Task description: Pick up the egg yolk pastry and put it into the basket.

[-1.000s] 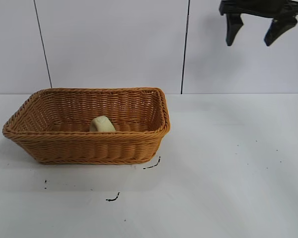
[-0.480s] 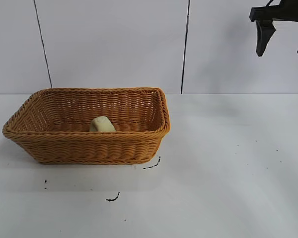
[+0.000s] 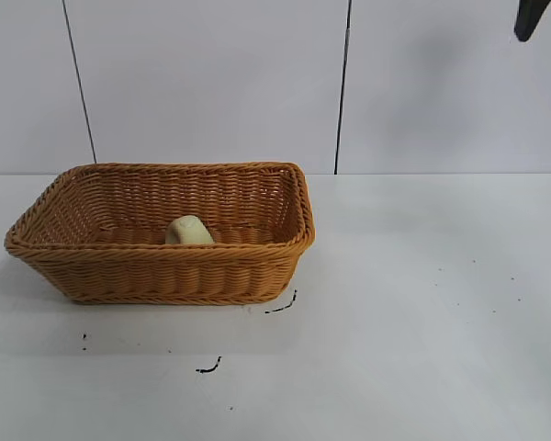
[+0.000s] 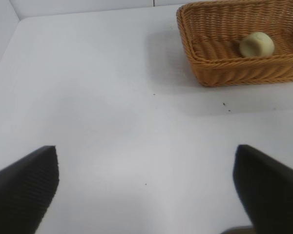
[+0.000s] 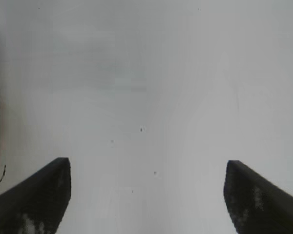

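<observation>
Lighting: bright, even, diffuse. Shadows: soft, beside the basket. Glare: mild on table. Wrist views: near fingers blurred.

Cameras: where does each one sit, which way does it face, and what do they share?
Exterior view: outside the rig, roughly level, facing the table and back wall; only one finger of the right claw shows, high at the top right corner.
Left wrist view: on the left arm, looking down across the table toward the basket; the open left claw frames the foreground.
Right wrist view: on the right arm, facing down at bare table; the open right claw shows.
Shared: exterior and left wrist views both show the egg yolk pastry lying inside the basket.
</observation>
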Controlling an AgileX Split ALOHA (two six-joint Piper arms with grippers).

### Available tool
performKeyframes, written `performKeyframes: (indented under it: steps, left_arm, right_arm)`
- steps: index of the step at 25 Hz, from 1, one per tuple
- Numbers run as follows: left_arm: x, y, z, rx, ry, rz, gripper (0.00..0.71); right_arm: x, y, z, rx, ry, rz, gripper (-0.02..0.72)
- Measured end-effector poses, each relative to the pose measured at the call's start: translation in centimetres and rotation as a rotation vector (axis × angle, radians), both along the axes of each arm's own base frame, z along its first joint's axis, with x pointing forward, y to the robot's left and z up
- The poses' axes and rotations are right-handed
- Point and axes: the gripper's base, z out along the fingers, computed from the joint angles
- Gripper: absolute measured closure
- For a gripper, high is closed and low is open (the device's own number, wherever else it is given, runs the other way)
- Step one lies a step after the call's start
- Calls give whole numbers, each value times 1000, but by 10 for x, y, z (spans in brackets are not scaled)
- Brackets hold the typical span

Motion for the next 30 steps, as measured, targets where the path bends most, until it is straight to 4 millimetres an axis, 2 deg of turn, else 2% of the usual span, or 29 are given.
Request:
performKeyframes:
  steps: [4,7,13,16,19,23,26,30]
  left_arm:
    - [0,0,0,0,0,0,14]
    - [0,0,0,0,0,0,14]
    - [0,0,0,0,0,0,14]
    - [0,0,0,0,0,0,14]
    - [0,0,0,0,0,0,14]
    - [0,0,0,0,0,0,14]
    - [0,0,0,0,0,0,14]
    - [0,0,0,0,0,0,14]
  right_arm:
    - [-67,1,10,5,-5,6,91]
    - [-116,1,8,0,-14,16,91]
    - [-207,1,-16,-10,-53,35,90]
    - [-248,1,-30,-7,-150,37,90]
    - [-281,2,-47,-4,-269,37,90]
    - [-314,2,-74,-5,-382,37,90]
    - [-330,2,-90,-5,-456,36,90]
    - [-344,2,-92,-5,-571,35,90]
